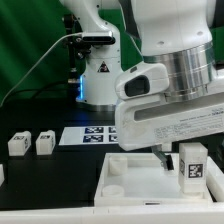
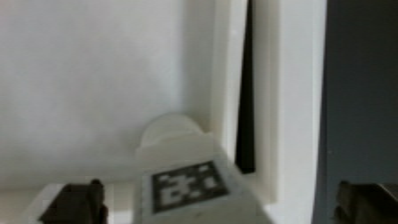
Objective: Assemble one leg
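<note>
The arm's gripper (image 1: 172, 158) hangs low over a large white tray (image 1: 130, 185), pointing straight down. Its two dark fingers (image 2: 71, 203) are spread wide and hold nothing.

The leg (image 1: 190, 165), a small white block with a black-and-white tag, stands directly below the hand, in the gap between the fingers. It rests on the tray close to the tray's edge, with the dark table (image 2: 356, 80) just past that edge. From where I stand its long axis runs upright, in line with the fingers, and its tagged face is turned toward me.

In the wrist view the leg (image 2: 187, 180) sits between the fingertips but off centre, nearer one finger than the other and touching neither. The gripper (image 2: 217, 203) straddles it with room on both sides. I judge that the next move depends on that offset. If the hand closes as it stands, the nearer finger would reach the leg first and could push it sideways. I cannot tell whether the leg's foot is seated in a corner socket.

Two more tagged blocks (image 1: 45, 143) lie well away from the hand on the table, with the marker board (image 1: 90, 135) lying beside them.
</note>
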You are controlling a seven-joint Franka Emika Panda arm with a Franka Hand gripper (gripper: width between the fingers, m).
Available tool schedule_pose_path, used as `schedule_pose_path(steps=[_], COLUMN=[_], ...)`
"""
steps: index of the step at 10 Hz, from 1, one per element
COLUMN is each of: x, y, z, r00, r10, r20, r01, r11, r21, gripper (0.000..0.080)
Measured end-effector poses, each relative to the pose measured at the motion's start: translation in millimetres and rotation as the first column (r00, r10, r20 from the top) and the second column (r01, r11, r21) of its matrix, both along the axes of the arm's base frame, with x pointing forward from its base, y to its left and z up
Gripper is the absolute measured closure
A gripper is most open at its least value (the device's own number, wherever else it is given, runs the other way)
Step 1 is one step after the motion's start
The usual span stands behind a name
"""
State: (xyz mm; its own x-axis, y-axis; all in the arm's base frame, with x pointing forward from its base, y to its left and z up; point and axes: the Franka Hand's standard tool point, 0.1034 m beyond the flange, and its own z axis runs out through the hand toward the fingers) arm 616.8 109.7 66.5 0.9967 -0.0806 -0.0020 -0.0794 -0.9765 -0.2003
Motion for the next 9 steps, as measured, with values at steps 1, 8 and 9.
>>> schedule_pose_path(steps=[1, 8, 9], x=[0.2, 0.0, 0.0], y=[-0.9, -0.8, -0.6], z=[0.1, -0.4, -0.4], r00=[1.0, 1.0, 1.0], r10=[-0.001, -0.017, -0.03], r20=[0.0, -0.004, -0.007], r01=[0.001, 0.017, 0.03], r11=[1.0, 1.0, 1.0], r21=[0.0, 0.0, 0.0], gripper=[0.015, 0.0509, 0.0509])
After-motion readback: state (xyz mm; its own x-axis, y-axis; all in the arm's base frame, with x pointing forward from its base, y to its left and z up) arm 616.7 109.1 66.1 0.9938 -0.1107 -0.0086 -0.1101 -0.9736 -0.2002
